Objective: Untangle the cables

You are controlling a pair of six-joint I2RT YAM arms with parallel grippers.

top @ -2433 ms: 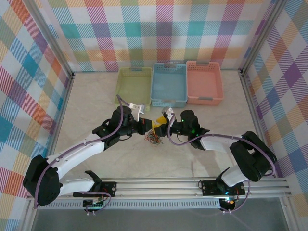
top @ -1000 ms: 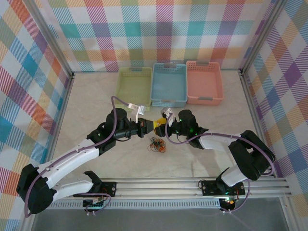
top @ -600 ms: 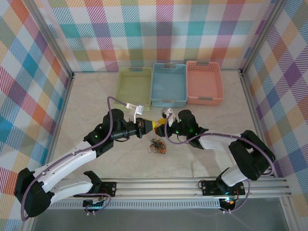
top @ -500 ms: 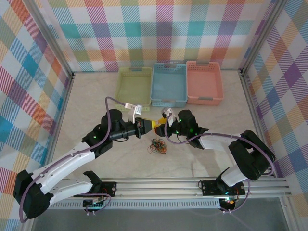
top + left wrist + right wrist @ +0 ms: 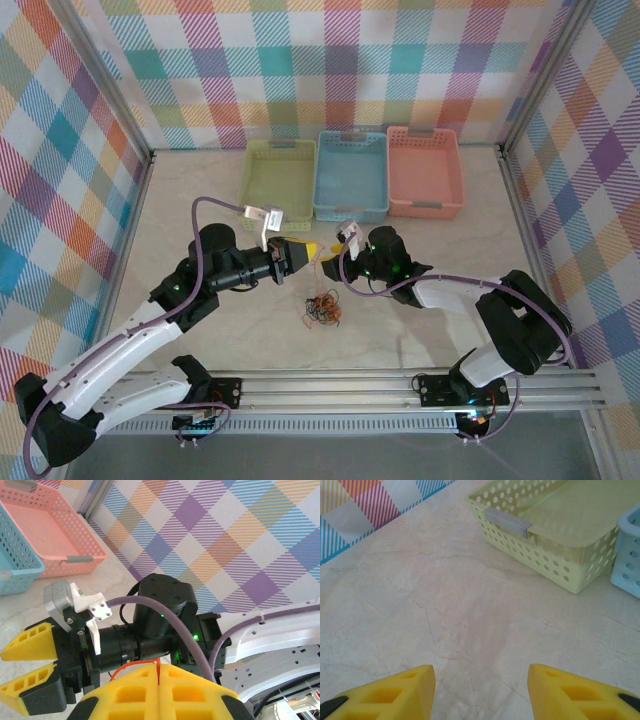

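at table centre in the top view, the cables (image 5: 322, 310) sit in a loose heap on the table (image 5: 190, 200), at about 5 o'clock from the left gripper (image 5: 308, 250) and apart from its fingers. left fingers are clenched on a red-orange wire (image 5: 131, 665) that pokes out between them; can't tell if it runs to the heap. right gripper (image 5: 479, 676) is spread and grasping nothing, with bare table between its tips. green basket (image 5: 560, 545) is at its 11 o'clock.

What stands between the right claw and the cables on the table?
Nothing visible does. The cables lie on bare table, close to the open right claw. The left claw, beside it, is shut on one orange wire and is not in the path.
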